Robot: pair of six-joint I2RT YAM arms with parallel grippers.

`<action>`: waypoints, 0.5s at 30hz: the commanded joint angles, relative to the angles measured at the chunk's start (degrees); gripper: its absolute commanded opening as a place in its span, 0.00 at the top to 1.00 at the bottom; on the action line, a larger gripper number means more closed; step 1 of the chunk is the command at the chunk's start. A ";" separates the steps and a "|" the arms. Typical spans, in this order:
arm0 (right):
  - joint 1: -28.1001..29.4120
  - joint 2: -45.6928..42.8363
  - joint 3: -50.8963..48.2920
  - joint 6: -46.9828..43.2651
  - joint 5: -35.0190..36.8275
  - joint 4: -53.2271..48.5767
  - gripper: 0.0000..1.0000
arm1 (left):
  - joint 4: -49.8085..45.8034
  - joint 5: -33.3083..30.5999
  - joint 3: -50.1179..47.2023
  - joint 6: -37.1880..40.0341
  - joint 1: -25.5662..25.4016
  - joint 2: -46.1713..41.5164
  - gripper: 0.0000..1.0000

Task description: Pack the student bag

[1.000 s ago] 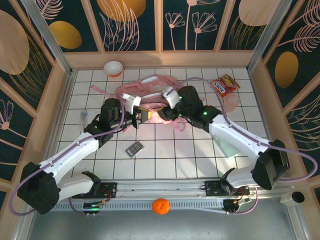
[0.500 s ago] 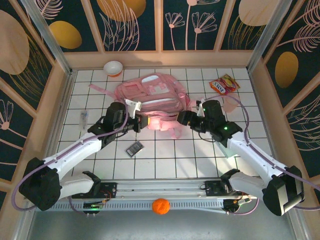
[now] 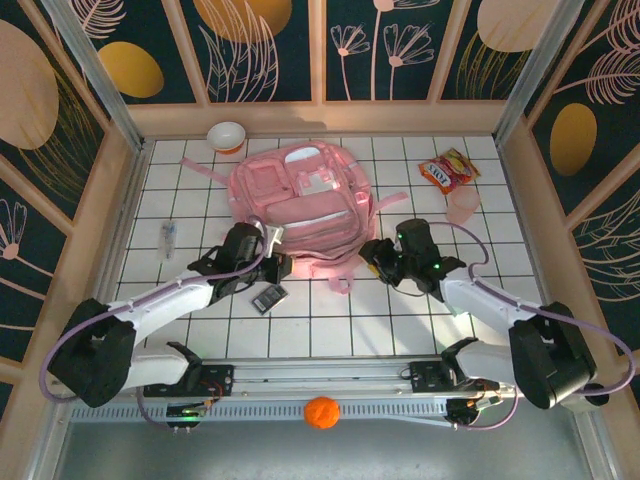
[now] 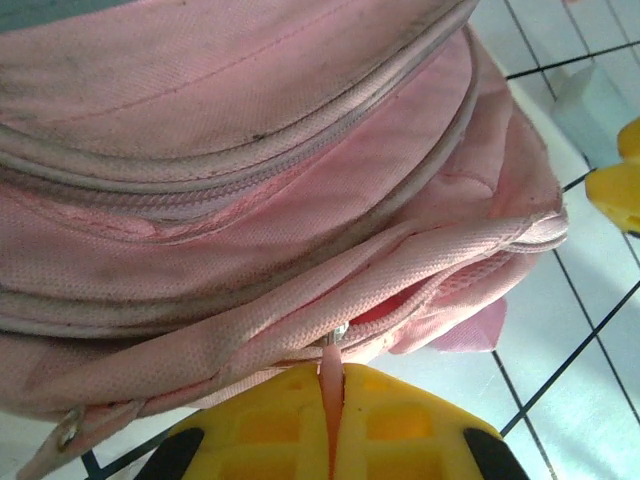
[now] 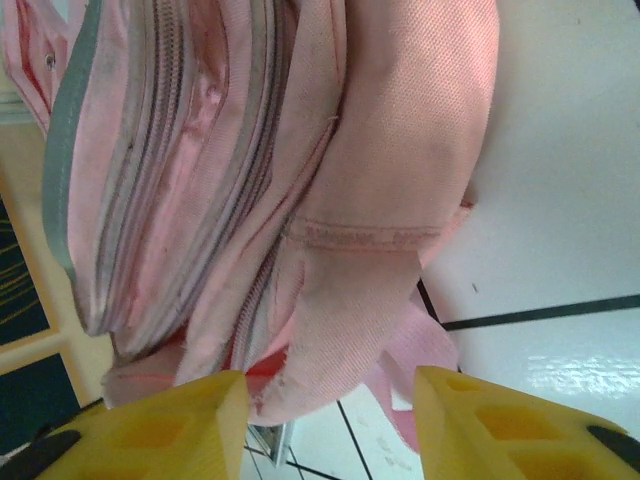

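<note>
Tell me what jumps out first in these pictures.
The student bag, big and pink, lies on the white tiled table toward its far side. The left pincer is shut on a pink zip pull at the bag's near edge, while the right pincer stands open with a fold of the bag between its fingers. An orange ball sits by the near rail.

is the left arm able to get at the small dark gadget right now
Likely not yet: the small dark gadget lies close, but the left gripper is shut on the student bag's zip pull.
</note>
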 commanded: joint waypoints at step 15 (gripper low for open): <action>5.77 12.46 1.33 5.97 -0.35 18.73 0.83 | 11.00 -0.82 5.75 -4.18 -10.15 10.51 0.98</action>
